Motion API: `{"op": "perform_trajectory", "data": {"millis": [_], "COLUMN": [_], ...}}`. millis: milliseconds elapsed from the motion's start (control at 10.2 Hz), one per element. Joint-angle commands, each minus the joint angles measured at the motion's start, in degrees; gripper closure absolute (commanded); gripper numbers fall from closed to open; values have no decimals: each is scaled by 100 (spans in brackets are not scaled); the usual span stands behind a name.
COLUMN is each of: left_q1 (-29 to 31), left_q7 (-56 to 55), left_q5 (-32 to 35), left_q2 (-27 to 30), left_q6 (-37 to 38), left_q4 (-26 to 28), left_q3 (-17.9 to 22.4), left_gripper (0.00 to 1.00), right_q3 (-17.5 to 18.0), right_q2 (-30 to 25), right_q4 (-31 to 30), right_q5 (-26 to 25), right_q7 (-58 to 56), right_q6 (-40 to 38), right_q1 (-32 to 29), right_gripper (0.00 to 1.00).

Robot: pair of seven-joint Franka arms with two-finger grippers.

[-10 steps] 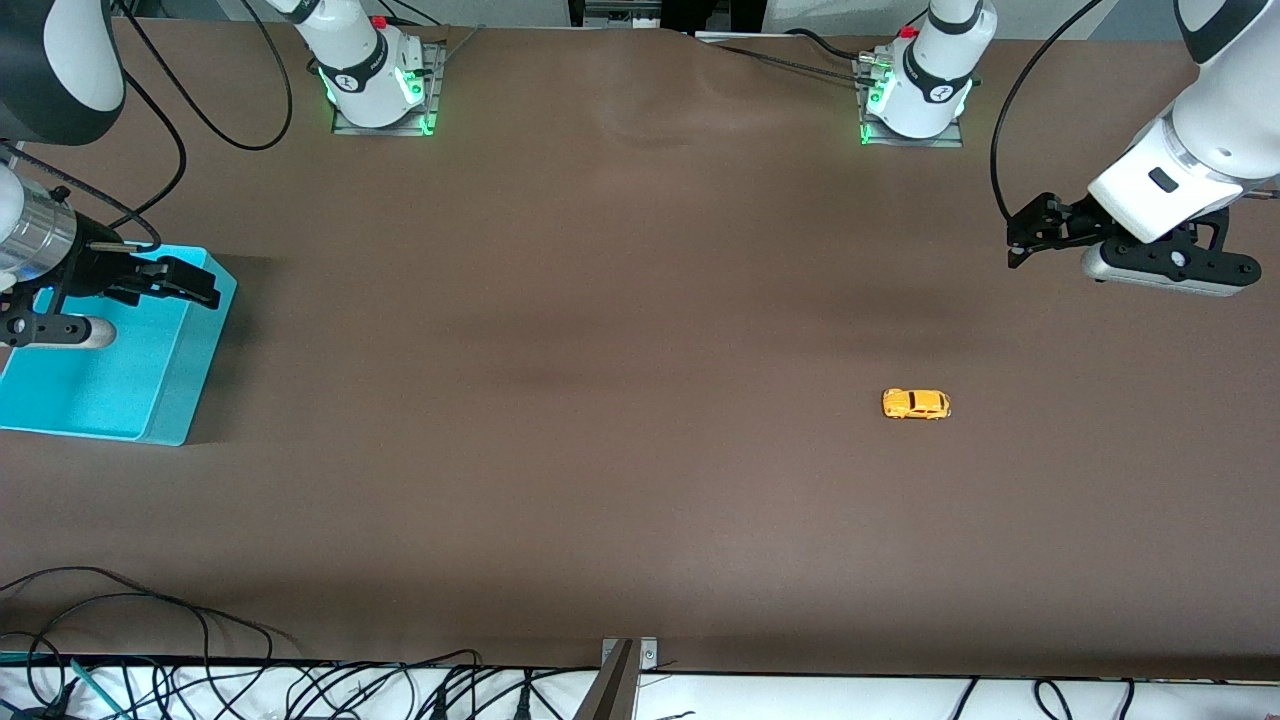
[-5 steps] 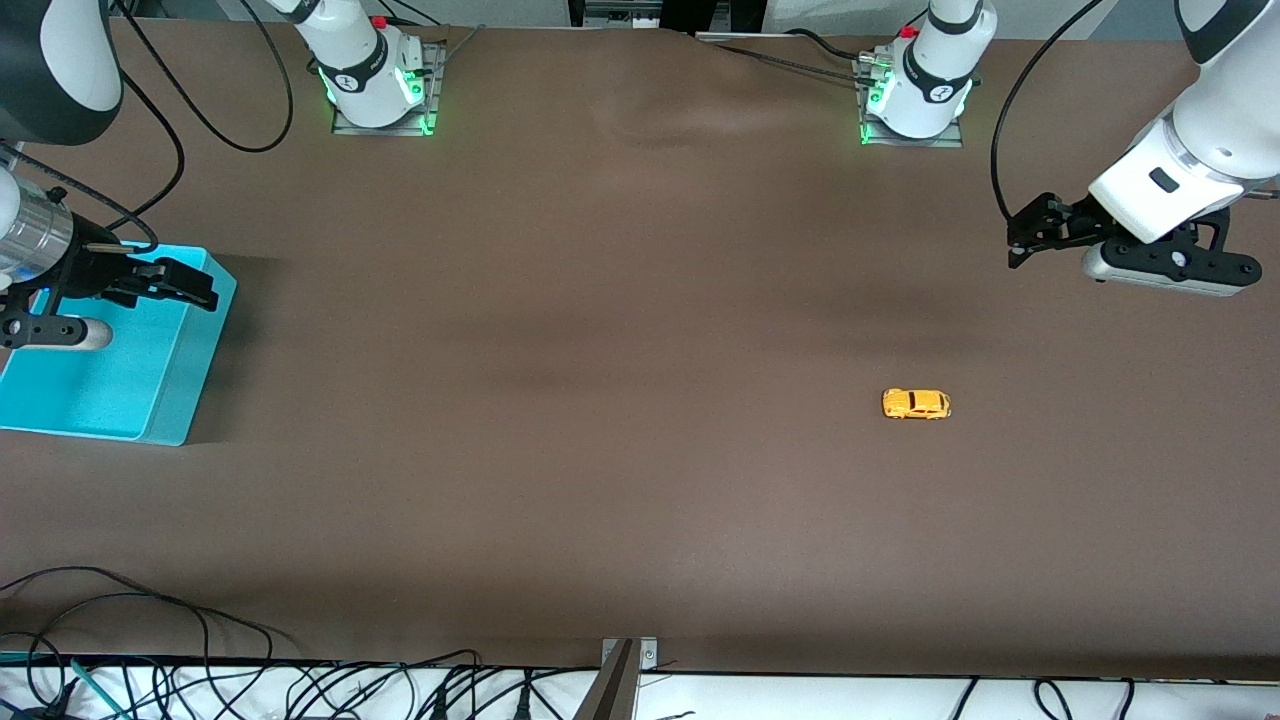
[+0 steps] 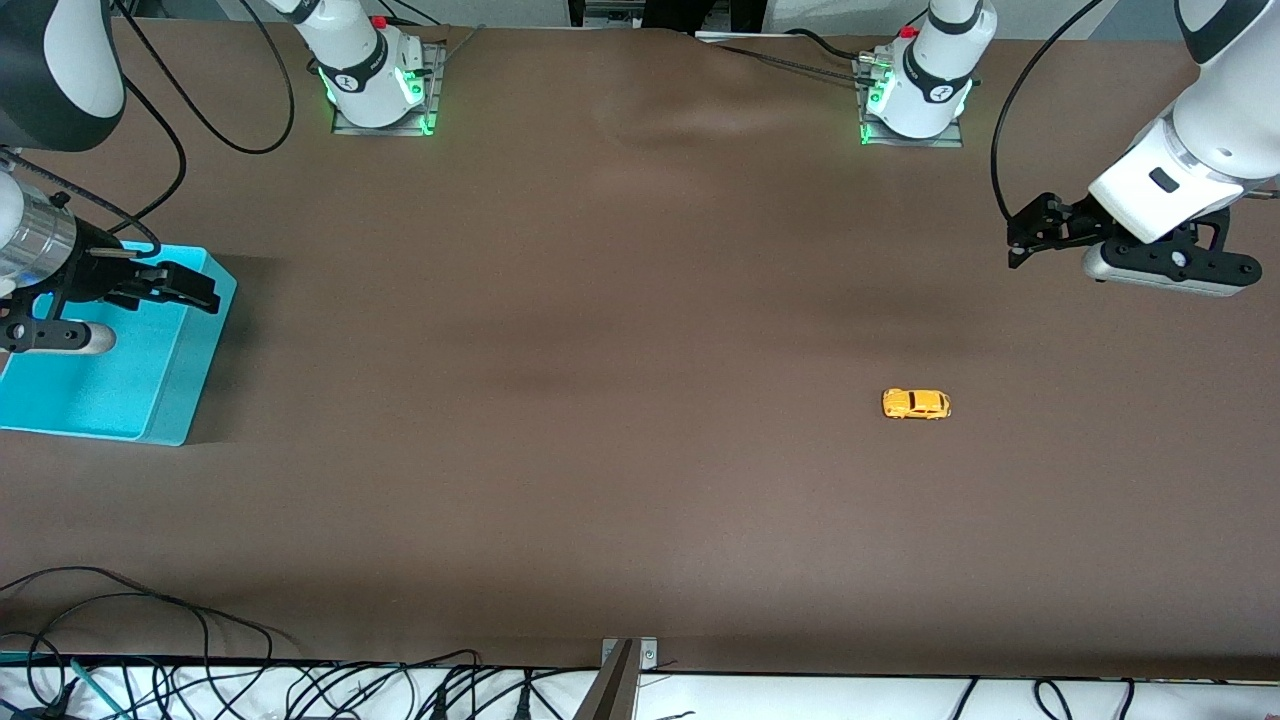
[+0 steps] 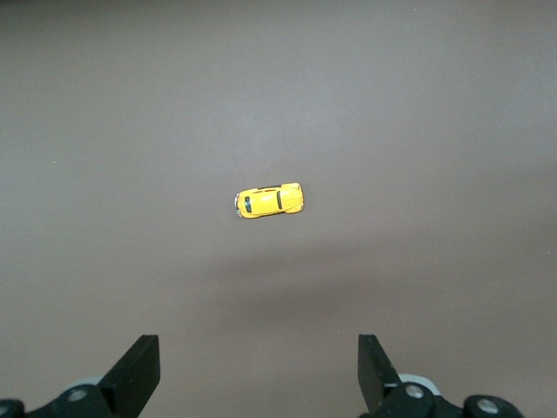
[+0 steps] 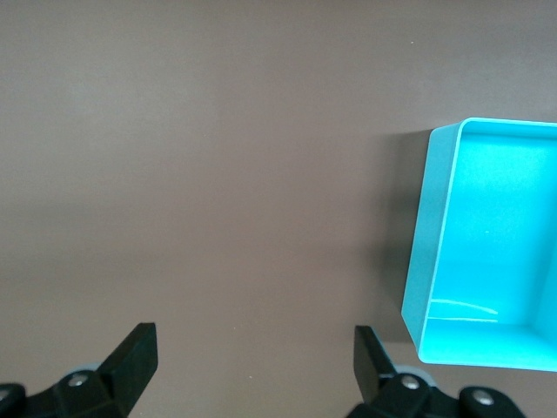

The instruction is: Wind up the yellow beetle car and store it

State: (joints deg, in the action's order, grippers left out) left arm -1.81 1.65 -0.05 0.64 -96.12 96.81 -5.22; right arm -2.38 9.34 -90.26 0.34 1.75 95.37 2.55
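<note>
The yellow beetle car [image 3: 916, 404] is a tiny toy standing alone on the brown table toward the left arm's end. In the left wrist view the yellow beetle car [image 4: 269, 200] lies well ahead of the fingertips, touching nothing. My left gripper [image 3: 1022, 246] hangs in the air over bare table, open, with nothing between its fingers [image 4: 139, 374]. At the right arm's end my right gripper [image 3: 196, 286] hovers over bare table beside the cyan bin [image 3: 110, 395], also open with nothing in it. From the right wrist, the cyan bin [image 5: 432, 252] looks empty beside that gripper [image 5: 252, 366].
Brown cloth covers the whole table [image 3: 600, 400]. Both arm bases [image 3: 375, 85] stand along its edge farthest from the front camera. Loose black cables [image 3: 150, 640] lie along its edge nearest that camera, toward the right arm's end.
The right gripper has stayed practically still beside the bin. The car and the left arm have not moved.
</note>
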Motion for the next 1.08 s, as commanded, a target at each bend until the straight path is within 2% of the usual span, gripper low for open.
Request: {"op": "perform_trajectory", "data": {"millis": [0,981], "left_q1": [32,32], "left_q7": [-16,63], "left_q5": [-48,-100], "left_q2": [85,-3], "left_q6": [40,40], "left_q4": [4,4], "left_q3": [-23,-23], "left_gripper": [0,0], "right_q3": [0,0], "right_q2": [59,59], "right_q4": [157,157], "right_q5": [-34,-16], "right_q7": [18,27], "right_q6": [-80,-80], "right_q1": [9,9], "right_gripper": [0,0]}}
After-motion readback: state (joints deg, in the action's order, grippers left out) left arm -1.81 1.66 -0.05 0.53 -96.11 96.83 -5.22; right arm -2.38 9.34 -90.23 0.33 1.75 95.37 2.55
